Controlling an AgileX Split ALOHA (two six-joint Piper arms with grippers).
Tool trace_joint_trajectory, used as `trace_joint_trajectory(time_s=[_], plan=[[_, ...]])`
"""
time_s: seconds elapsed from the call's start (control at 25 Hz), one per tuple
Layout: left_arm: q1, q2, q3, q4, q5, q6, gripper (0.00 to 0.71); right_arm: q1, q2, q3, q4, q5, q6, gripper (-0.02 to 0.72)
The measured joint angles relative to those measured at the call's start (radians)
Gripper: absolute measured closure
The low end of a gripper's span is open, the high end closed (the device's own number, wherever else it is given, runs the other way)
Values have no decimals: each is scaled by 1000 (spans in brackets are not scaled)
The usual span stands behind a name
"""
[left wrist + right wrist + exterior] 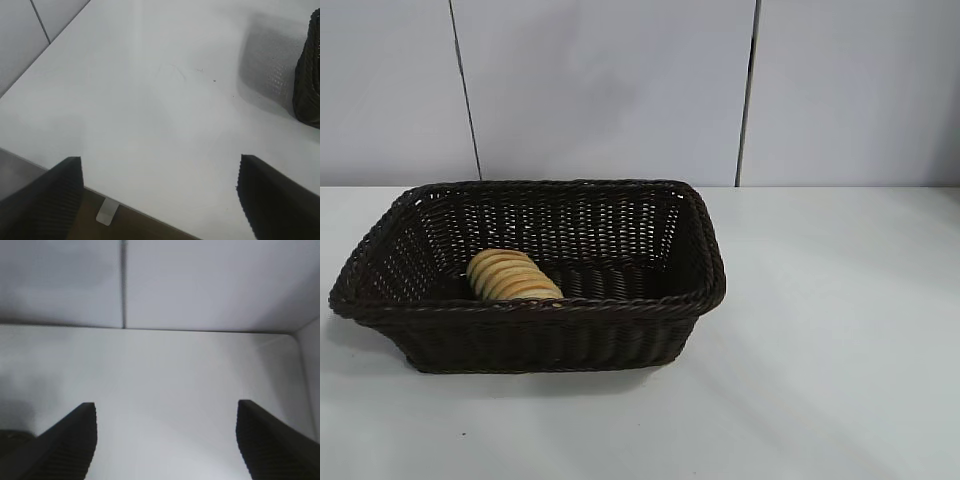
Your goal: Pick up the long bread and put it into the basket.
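The long bread (512, 275), golden-tan with pale crosswise ridges, lies inside the dark brown wicker basket (610, 305), toward its left front corner. The basket stands left of centre on the white table. Neither arm shows in the exterior view. In the left wrist view my left gripper (160, 172) is open over bare table near the table's edge, with a corner of the basket (309, 80) at that picture's far side. In the right wrist view my right gripper (165, 415) is open and holds nothing, above bare table and facing the wall.
White table (840, 340) stretches wide to the right of the basket and in front of it. A white panelled wall (610, 90) closes the back. A small white tab (107, 212) sticks out at the table's edge under the left gripper.
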Motion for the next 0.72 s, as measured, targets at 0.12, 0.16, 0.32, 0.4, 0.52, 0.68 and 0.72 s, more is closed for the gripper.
trace_joint_trajectory(time_s=[0.12, 0.16, 0.32, 0.4, 0.52, 0.68, 0.72], plan=[[0, 0, 0, 0, 0, -1, 105, -147, -52, 0, 45, 5, -43, 168], [0, 0, 0, 0, 0, -2, 105, -192, -65, 0, 72, 5, -54, 168], [0, 0, 0, 0, 0, -2, 105, -285, -129, 0, 218, 10, -117, 168], [0, 0, 0, 0, 0, -3, 105, -288, -185, 0, 279, 11, -157, 168], [0, 0, 0, 0, 0, -3, 105, -288, -306, 0, 323, 11, -201, 168], [-14, 0, 0, 1, 0, -3, 105, -288, -510, -5, 331, 11, -217, 168], [-25, 0, 0, 2, 0, -3, 105, -288, -564, -5, 339, 11, -217, 168]])
